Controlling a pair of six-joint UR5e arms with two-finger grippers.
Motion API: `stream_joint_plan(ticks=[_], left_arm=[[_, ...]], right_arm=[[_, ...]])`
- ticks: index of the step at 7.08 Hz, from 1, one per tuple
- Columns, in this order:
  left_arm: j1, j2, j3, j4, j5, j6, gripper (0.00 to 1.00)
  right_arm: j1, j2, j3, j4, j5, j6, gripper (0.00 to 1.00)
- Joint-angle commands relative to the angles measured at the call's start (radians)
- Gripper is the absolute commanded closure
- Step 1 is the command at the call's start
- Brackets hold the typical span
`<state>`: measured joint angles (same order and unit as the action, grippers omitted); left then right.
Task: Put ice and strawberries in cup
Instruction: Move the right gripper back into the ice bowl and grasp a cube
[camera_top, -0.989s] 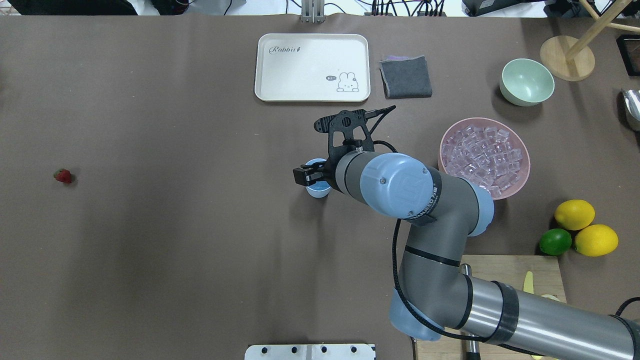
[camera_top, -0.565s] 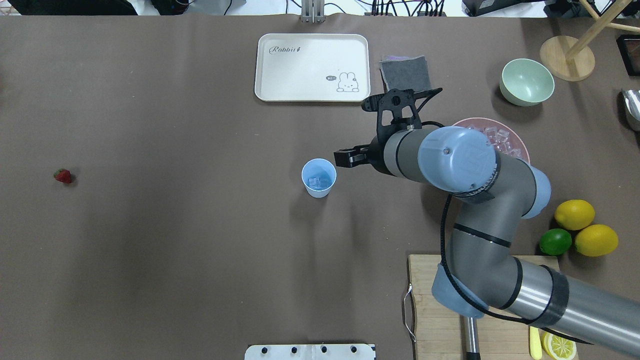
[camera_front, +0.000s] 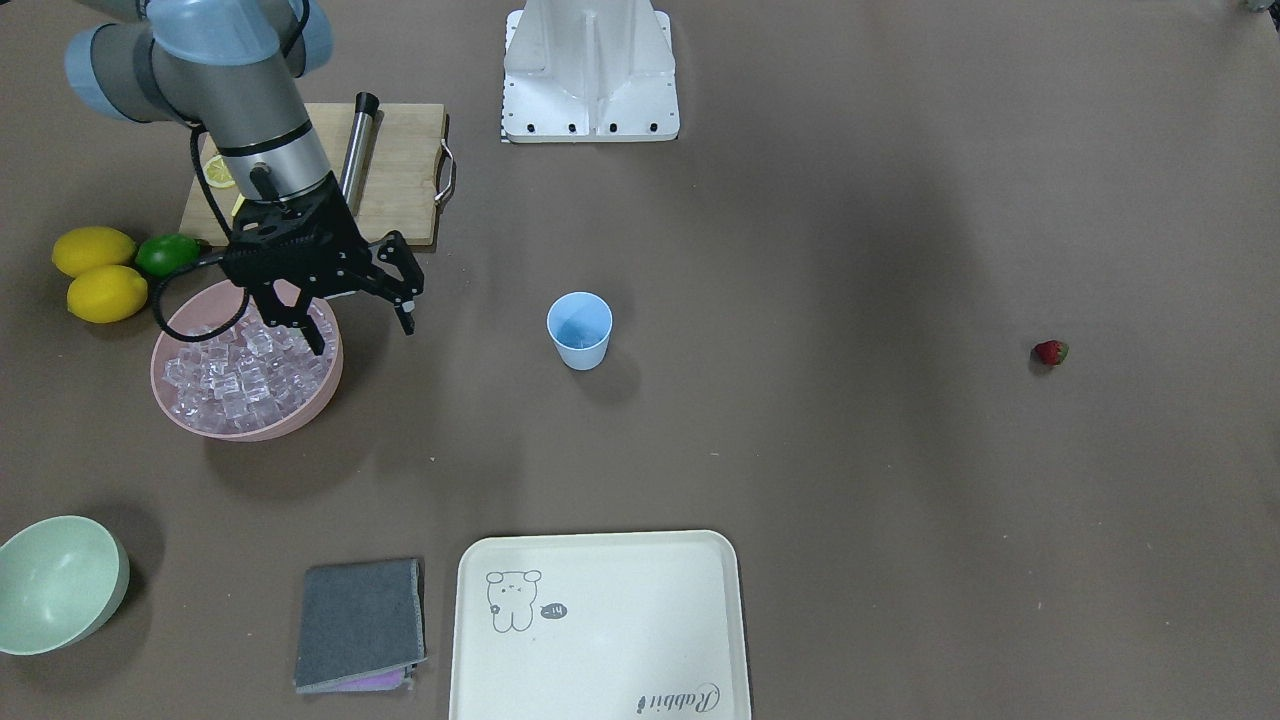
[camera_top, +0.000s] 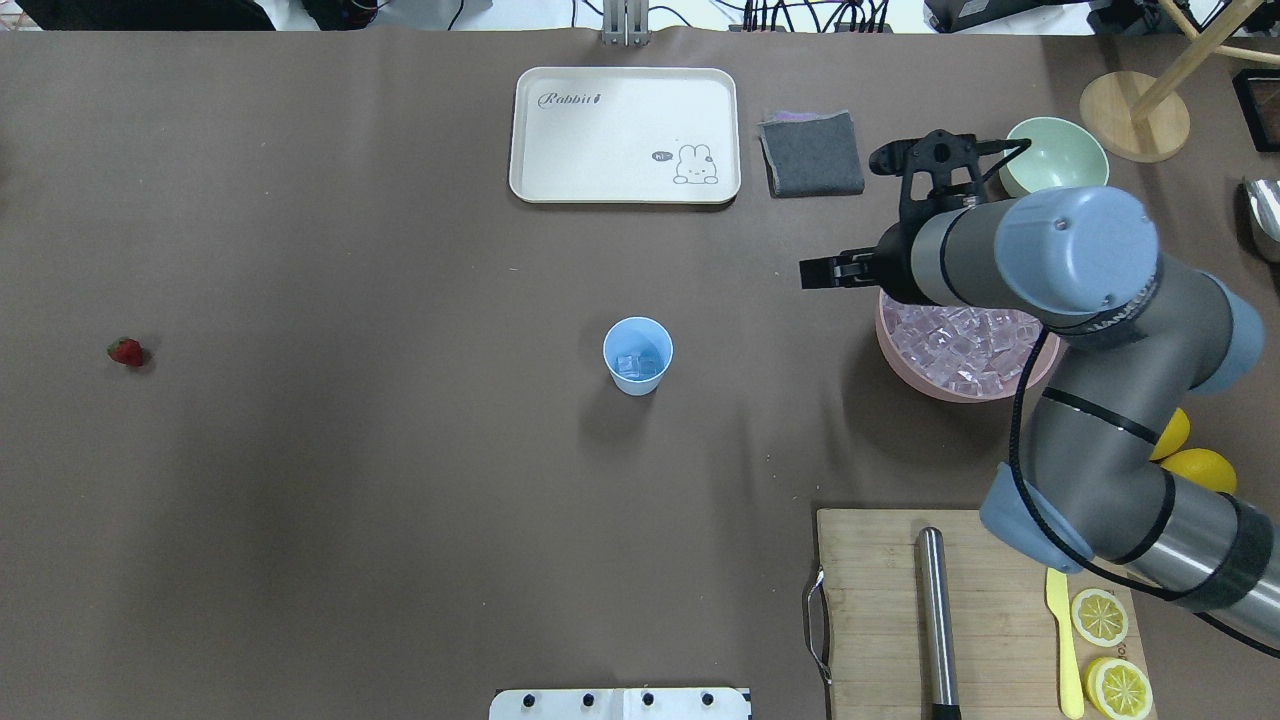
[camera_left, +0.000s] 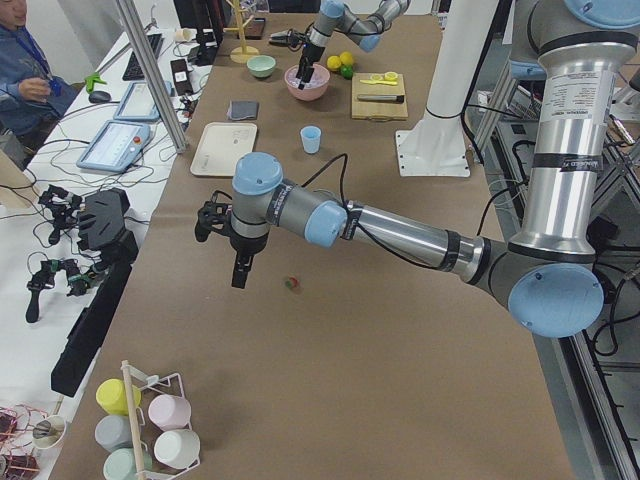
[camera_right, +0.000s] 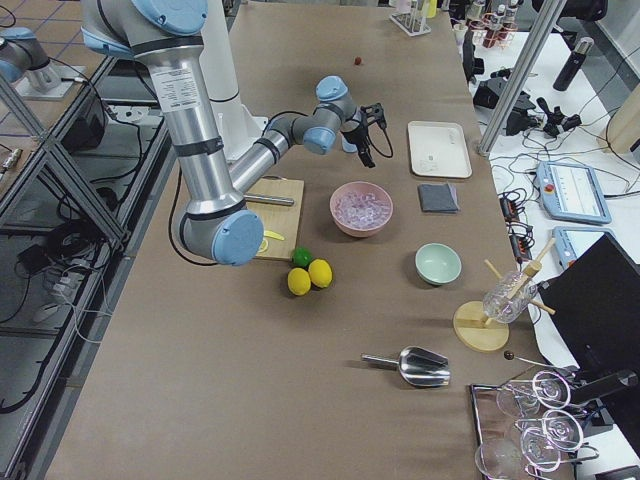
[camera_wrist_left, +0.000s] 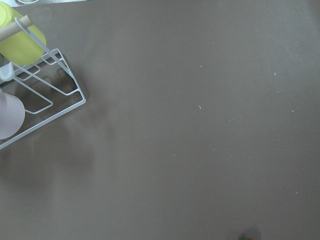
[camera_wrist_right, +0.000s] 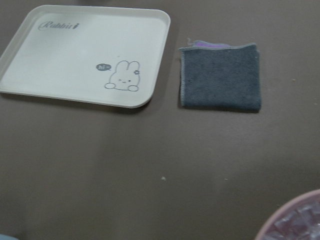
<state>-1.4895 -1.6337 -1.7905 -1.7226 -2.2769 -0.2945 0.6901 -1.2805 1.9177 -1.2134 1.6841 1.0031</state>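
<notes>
The light blue cup (camera_top: 638, 355) stands mid-table with a few ice cubes (camera_top: 640, 365) in it. A pile of ice (camera_front: 240, 375) fills the pink bowl (camera_front: 250, 430). My right gripper (camera_front: 360, 333) hangs open and empty over that bowl's edge on the cup's side, also in the overhead view (camera_top: 812, 273). The strawberry (camera_top: 126, 351) lies alone far off on the table's left part. In the exterior left view my left gripper (camera_left: 240, 268) hovers close beside the strawberry (camera_left: 292, 284); I cannot tell if it is open or shut.
A cream rabbit tray (camera_top: 625, 135) and a grey cloth (camera_top: 811, 152) lie at the far edge. A pale green bowl (camera_top: 1053, 163), lemons (camera_front: 95, 270), a lime (camera_front: 165, 253) and a cutting board (camera_top: 960, 610) surround the pink bowl. A mug rack (camera_wrist_left: 35, 95) stands near the left wrist.
My right arm has swung from over the cup to the right, to the pink bowl. The cup, uncovered, shows ice inside. The strawberry has not moved.
</notes>
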Motion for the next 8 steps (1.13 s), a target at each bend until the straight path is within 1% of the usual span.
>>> stream_joint_plan(ticks=[1,3,4,5,6,8], left_arm=[[0.0,0.0,-0.001,0.0,-0.001,0.0,0.02],[0.0,0.012,-0.006,-0.003,0.001,0.002,0.02],[0.0,0.012,-0.01,-0.003,0.002,0.002,0.02],[0.0,0.012,-0.01,-0.003,0.002,0.002,0.02],[0.0,0.011,-0.01,-0.003,0.002,0.002,0.02],[-0.002,0.006,-0.01,-0.003,0.004,0.002,0.02]], right_arm=[[0.078,-0.092,0.014,0.0,0.026,-0.001,0.0],[0.118,-0.176,0.02,0.0,0.029,-0.001,0.0],[0.117,-0.213,0.02,0.0,0.022,-0.001,0.0],[0.112,-0.226,0.014,-0.002,0.019,0.002,0.0],[0.092,-0.221,0.014,-0.002,0.02,0.014,0.0],[0.04,-0.177,0.001,-0.002,0.016,0.019,0.0]])
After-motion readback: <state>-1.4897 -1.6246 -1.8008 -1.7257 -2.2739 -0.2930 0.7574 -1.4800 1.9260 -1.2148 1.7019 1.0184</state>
